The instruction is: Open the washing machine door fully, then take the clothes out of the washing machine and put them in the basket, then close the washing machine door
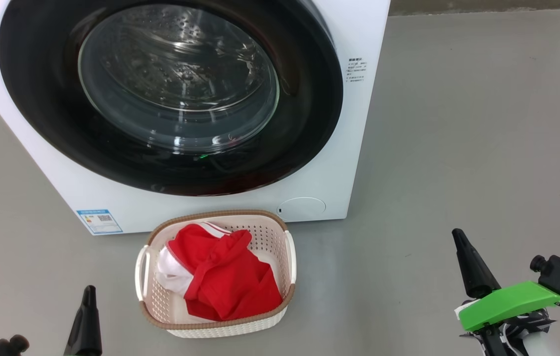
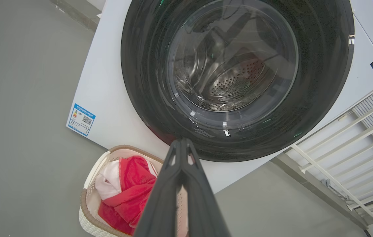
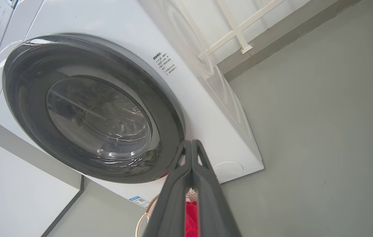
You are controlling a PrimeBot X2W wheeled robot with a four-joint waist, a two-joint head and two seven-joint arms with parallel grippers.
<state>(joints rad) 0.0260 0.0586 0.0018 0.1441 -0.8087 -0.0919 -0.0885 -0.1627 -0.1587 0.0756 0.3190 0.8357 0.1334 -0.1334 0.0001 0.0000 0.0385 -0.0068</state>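
clothes (image 1: pixel 225 277) sit within basket (image 1: pixel 215 324) rim, door (image 1: pixel 37 99) flush, left gripper (image 2: pixel 181 141) and right gripper (image 3: pixel 191 142) pressed together

Washing machine (image 1: pixel 112 207) and clothes basket (image 1: pixel 265 237) mark a laundry area.
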